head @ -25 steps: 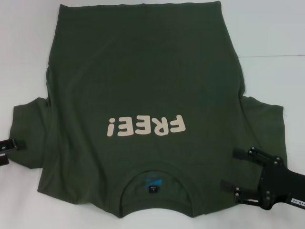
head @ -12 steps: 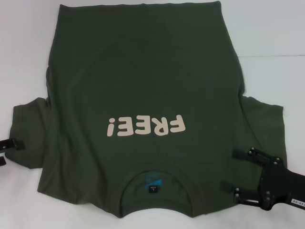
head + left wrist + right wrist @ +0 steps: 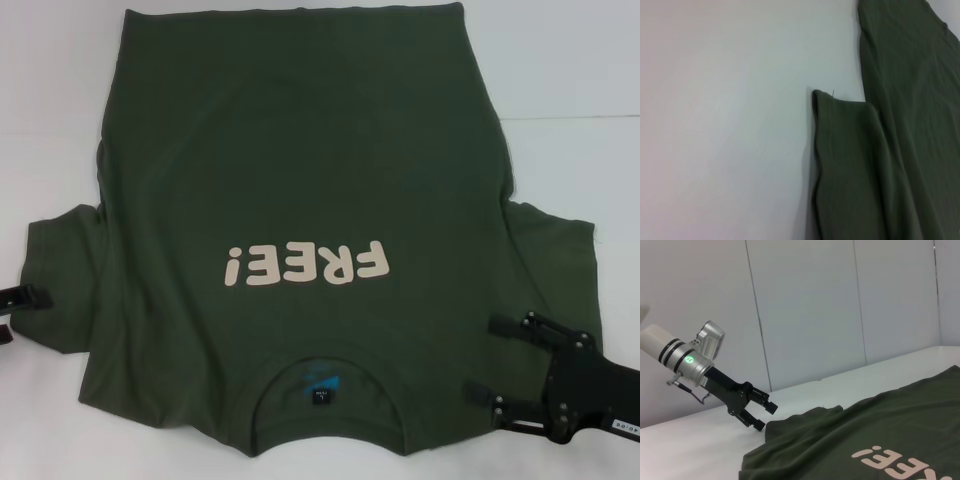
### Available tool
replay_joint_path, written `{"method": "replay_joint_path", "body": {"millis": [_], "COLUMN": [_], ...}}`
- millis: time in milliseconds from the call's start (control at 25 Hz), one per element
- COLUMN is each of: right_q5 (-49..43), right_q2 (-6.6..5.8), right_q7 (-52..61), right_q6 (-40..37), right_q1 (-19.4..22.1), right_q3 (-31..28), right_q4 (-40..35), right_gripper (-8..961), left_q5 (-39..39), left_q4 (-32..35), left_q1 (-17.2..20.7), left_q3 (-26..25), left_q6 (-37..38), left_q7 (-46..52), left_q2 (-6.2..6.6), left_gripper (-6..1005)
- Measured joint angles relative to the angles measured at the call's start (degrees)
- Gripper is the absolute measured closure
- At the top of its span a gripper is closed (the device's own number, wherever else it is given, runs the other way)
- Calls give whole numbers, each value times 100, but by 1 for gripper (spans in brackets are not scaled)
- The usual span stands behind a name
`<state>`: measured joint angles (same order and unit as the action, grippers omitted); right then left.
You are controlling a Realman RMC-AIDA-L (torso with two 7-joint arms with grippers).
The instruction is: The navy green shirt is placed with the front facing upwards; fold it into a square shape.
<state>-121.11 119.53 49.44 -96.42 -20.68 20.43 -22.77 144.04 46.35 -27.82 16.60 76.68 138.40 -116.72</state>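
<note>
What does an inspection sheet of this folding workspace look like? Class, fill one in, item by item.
Surface: white table, bare around the garment.
Job's things: navy green shirt lies flat and unfolded, front up, cream FREE! print showing, collar nearest the robot, both sleeves spread.
Clutter: nothing seen.
Grippers: left gripper at the left sleeve's edge, jaws open; right gripper over the right shoulder and sleeve, jaws open. Neither holds cloth.
Cables: one thin cable by the left wrist.
Surroundings: pale panelled wall behind the table.
</note>
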Motion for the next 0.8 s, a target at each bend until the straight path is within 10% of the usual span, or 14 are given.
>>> {"method": "replay_joint_path", "body": {"millis": [800], "right_q5": [0], "right_q2": [9], "right_q7": [5], "right_q6": [-8], "right_q1": [22], "right_q3": [-14], "right_q4": [0], "right_gripper": [8], "left_q5": [2], "left_q4": [-57], "left_q1": [-80], "left_q3": [236], "left_q6": [-215], "left_q7": [134], "left_q2": [5], "left_gripper": [99]}}
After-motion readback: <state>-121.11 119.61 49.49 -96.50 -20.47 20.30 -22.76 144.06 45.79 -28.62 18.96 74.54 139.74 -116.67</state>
